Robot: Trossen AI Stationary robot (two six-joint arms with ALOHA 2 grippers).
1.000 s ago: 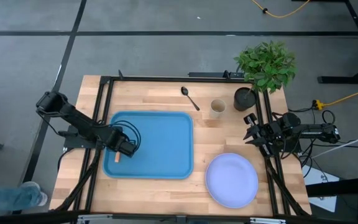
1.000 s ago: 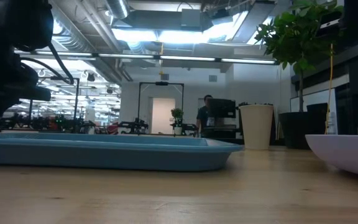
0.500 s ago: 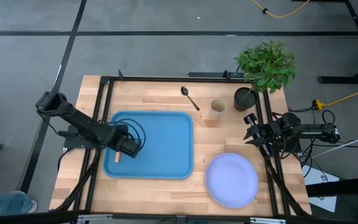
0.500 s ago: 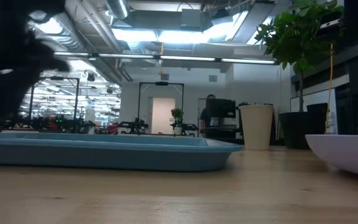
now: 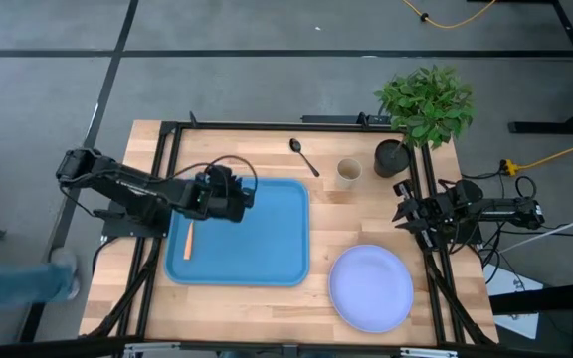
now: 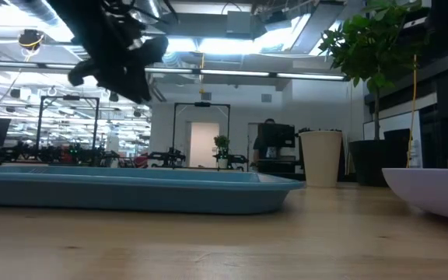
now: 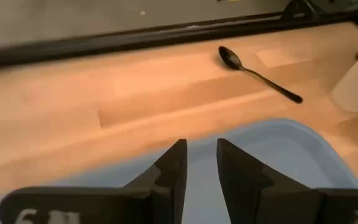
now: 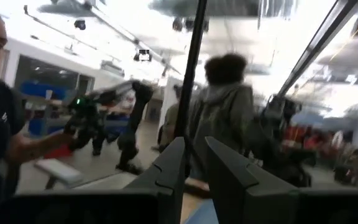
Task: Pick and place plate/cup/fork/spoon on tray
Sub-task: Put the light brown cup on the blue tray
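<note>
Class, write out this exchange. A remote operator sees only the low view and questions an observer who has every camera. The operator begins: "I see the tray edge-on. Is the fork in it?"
Observer: Yes. The fork lies flat inside the tray, along the side nearest the left arm.
Operator: Where's the spoon?
Observer: On the table beyond the tray's far edge, beside the cup; the spoon is not yet in the tray.
Operator: Is that raised arm carrying anything?
Observer: No. The left end effector is empty, its fingers slightly apart.
</note>
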